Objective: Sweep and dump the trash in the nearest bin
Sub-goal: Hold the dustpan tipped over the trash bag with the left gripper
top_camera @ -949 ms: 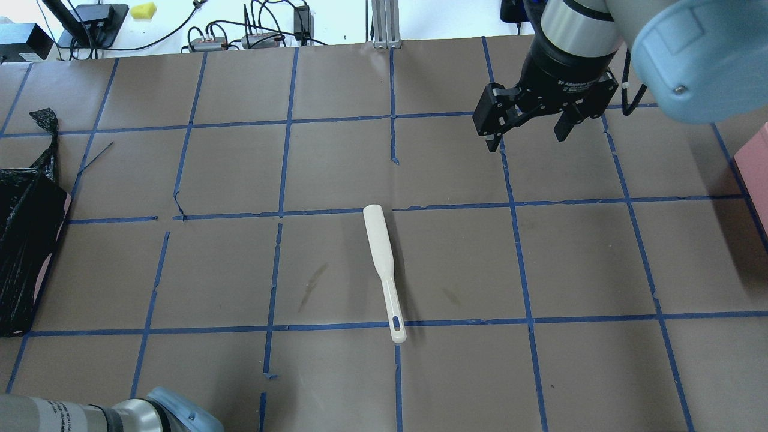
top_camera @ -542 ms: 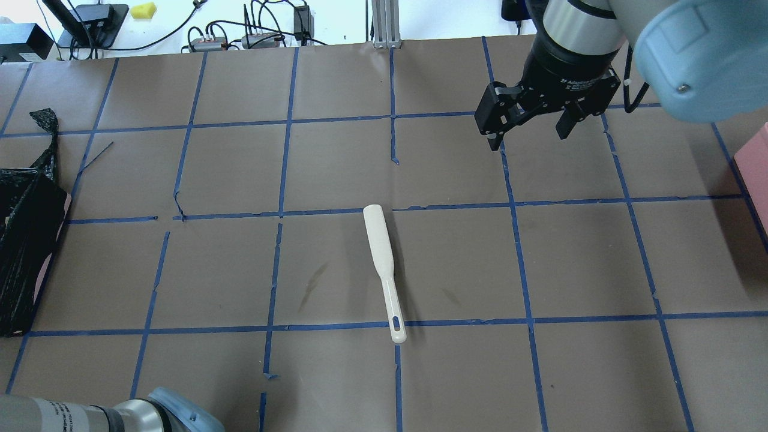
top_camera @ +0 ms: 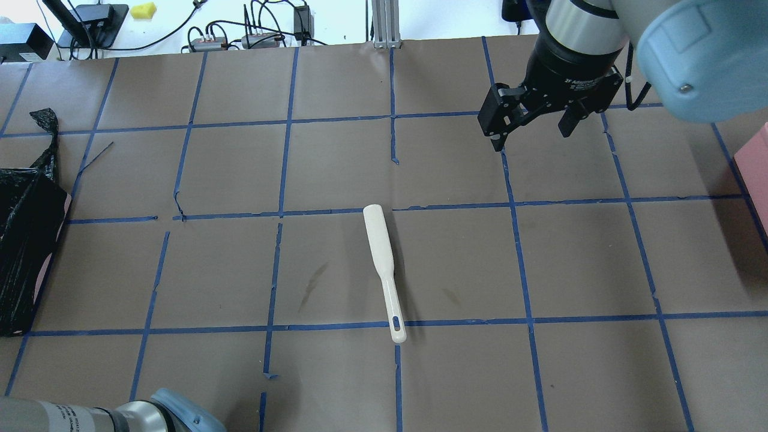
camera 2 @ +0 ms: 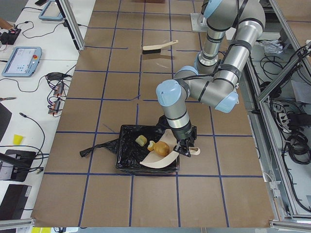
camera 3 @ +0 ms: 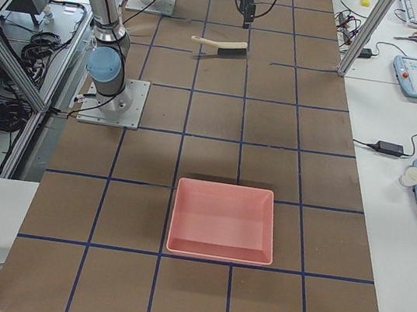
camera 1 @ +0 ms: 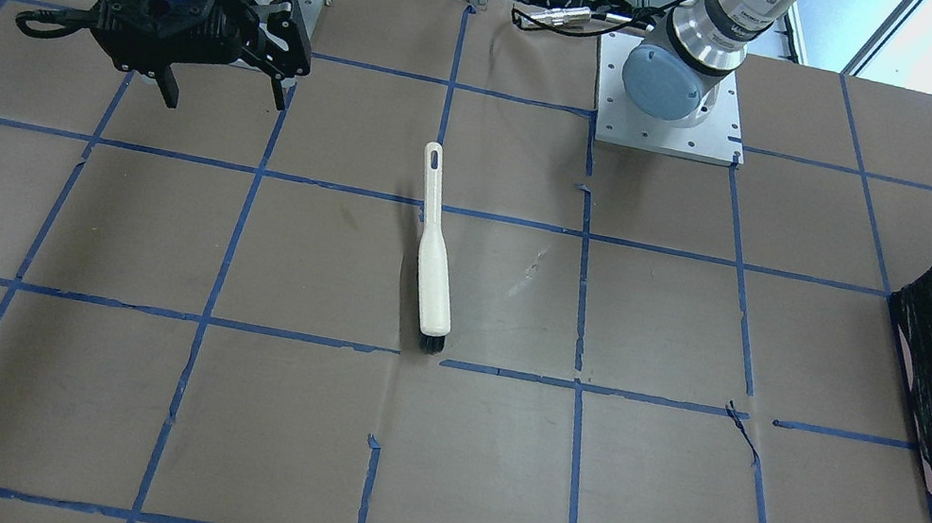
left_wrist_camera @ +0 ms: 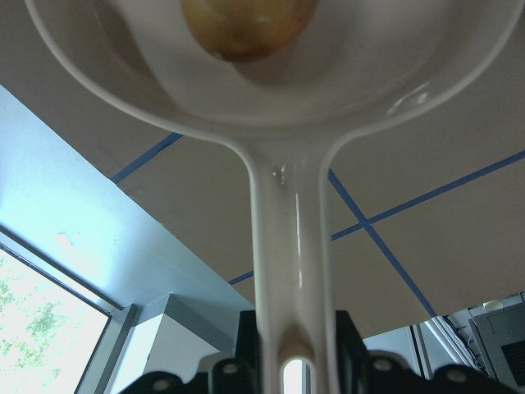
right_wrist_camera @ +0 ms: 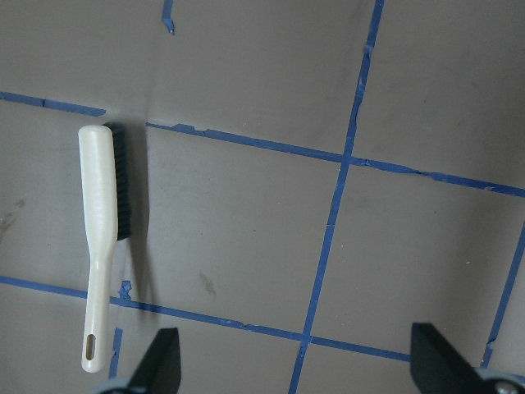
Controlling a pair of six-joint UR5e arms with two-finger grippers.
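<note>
My left gripper (camera 2: 183, 148) is shut on the handle (left_wrist_camera: 287, 271) of a cream dustpan (camera 2: 158, 159). It holds the pan tilted over the bin (camera 2: 129, 155), a box lined with a crinkled black bag (top_camera: 24, 252). A brown lump of trash (left_wrist_camera: 246, 20) lies in the pan, and a yellowish piece (camera 2: 141, 141) lies in the bin. The white brush (top_camera: 384, 270) lies flat mid-table, untouched. My right gripper (top_camera: 531, 135) hovers open and empty above the table, to the far right of the brush.
A pinkish-red tray (camera 3: 222, 221) sits on the table towards my right end; its edge shows in the overhead view (top_camera: 757, 168). Cables and power bricks (top_camera: 252, 36) lie beyond the table's far edge. Blue tape lines grid the brown table cover.
My right gripper has stayed in place, still open. The brush has not moved.
</note>
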